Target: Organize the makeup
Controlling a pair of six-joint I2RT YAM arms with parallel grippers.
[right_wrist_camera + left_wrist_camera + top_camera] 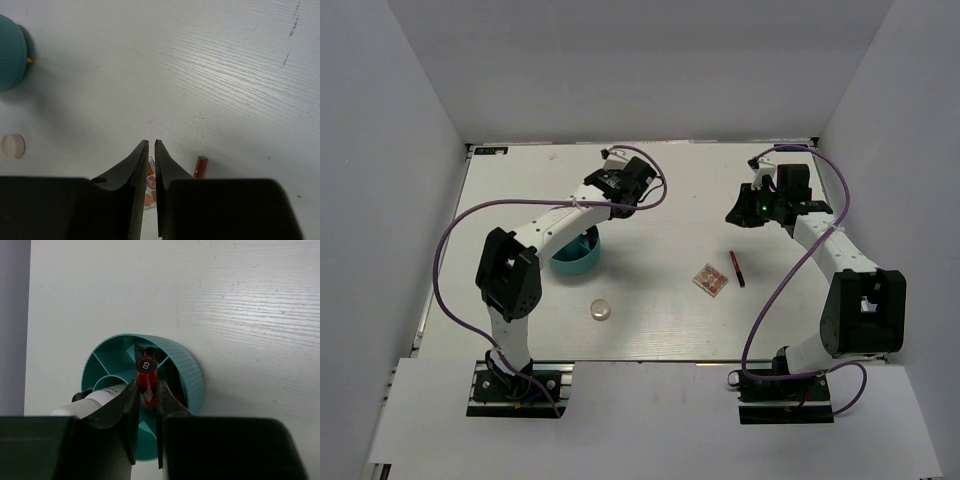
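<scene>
My left gripper is shut on a thin red-black stick marked 03 and holds it above the teal compartmented tub, which also shows in the top view. A white bottle and dark items lie in the tub. My right gripper is shut and empty, raised at the back right. On the table lie a square pinkish palette, another red-black stick and a round cream compact. The right wrist view shows the palette, stick and compact.
White walls close in the table on three sides. The tub's edge shows at the upper left of the right wrist view. Purple cables loop off both arms.
</scene>
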